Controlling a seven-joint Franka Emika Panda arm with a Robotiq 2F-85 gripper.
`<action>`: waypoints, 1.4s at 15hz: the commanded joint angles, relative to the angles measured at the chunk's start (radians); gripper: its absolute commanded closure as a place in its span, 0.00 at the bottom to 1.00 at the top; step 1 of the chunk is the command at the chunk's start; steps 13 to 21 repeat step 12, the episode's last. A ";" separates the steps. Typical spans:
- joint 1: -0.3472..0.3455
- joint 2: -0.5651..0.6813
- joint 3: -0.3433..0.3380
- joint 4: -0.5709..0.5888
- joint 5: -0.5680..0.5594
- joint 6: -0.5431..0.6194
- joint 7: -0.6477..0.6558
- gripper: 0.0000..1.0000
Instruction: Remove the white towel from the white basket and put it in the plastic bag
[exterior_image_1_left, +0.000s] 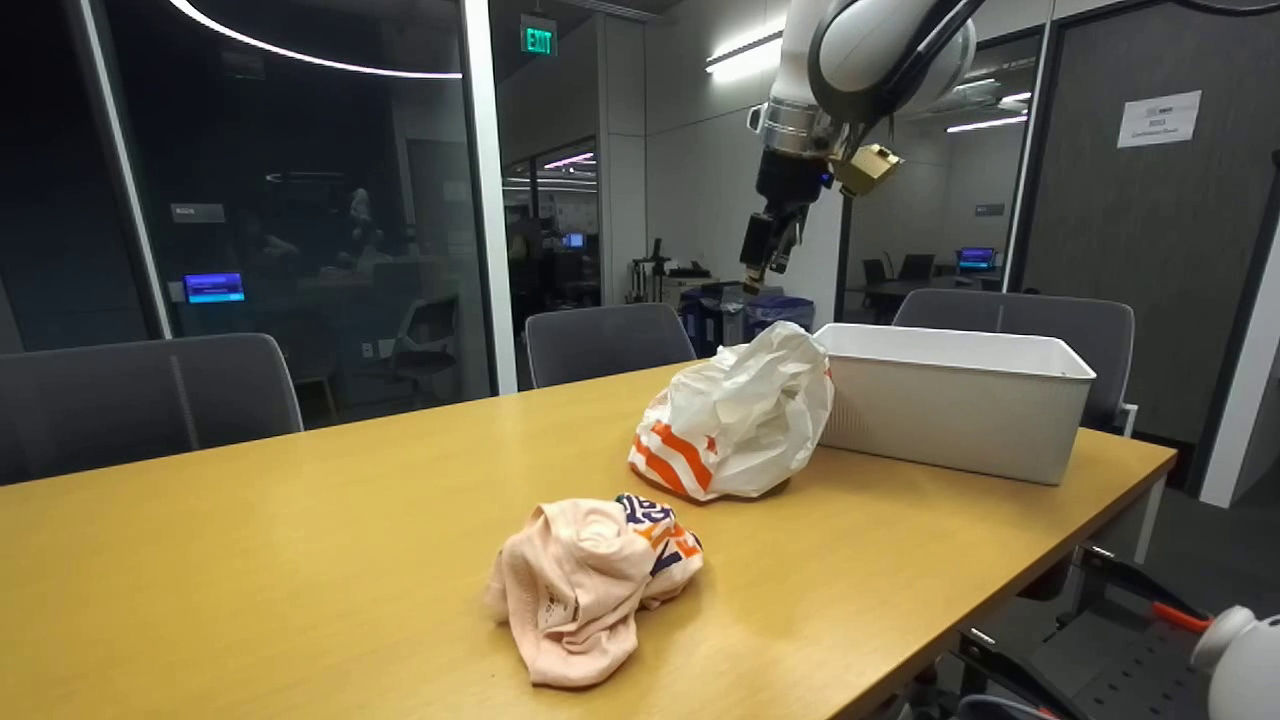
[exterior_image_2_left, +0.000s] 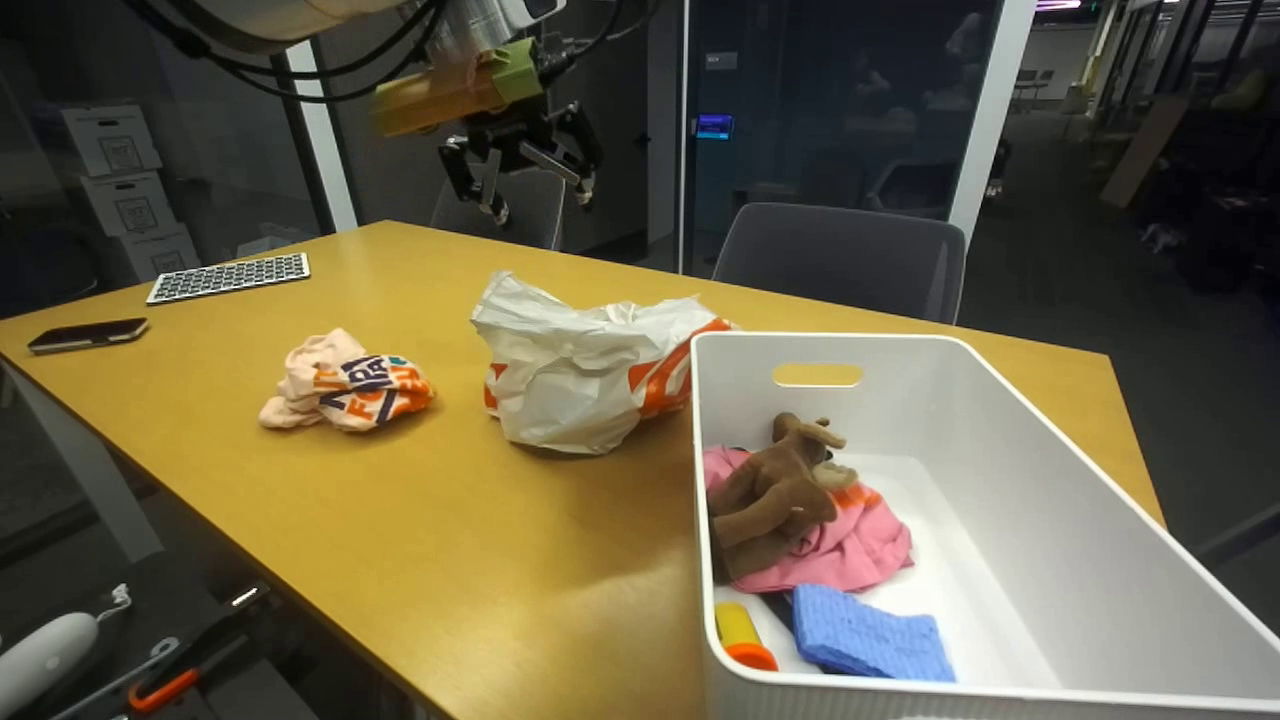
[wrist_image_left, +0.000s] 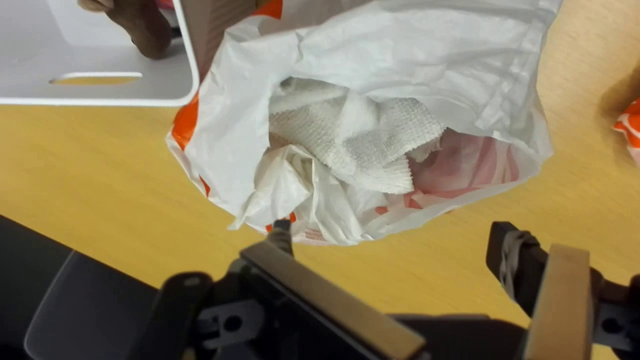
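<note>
In an exterior view, a keyboard (exterior_image_2_left: 230, 278) lies just inside the left end edge of the worktop (exterior_image_2_left: 520, 560), with a dark, phone-shaped object (exterior_image_2_left: 88, 336) near the left corner. A crumpled peach cloth (exterior_image_1_left: 580, 590), printed with lettering, lies well in from the near edge. Toward the opposite end edge, a brown toy animal (exterior_image_2_left: 780, 495) rests over a pink cloth (exterior_image_2_left: 872, 540); beside them are a folded blue cloth (exterior_image_2_left: 870, 635) and a yellow-and-orange tub (exterior_image_2_left: 742, 630). A grey chair (exterior_image_2_left: 850, 265) stands beyond the far edge.

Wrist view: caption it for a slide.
White towel in the plastic bag beside the white basket, open gripper in the foreground.
</note>
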 joint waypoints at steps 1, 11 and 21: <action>-0.020 0.085 0.041 0.166 -0.058 -0.216 0.095 0.00; -0.010 0.147 0.035 0.243 -0.021 -0.285 0.070 0.00; -0.010 0.147 0.035 0.243 -0.021 -0.285 0.071 0.00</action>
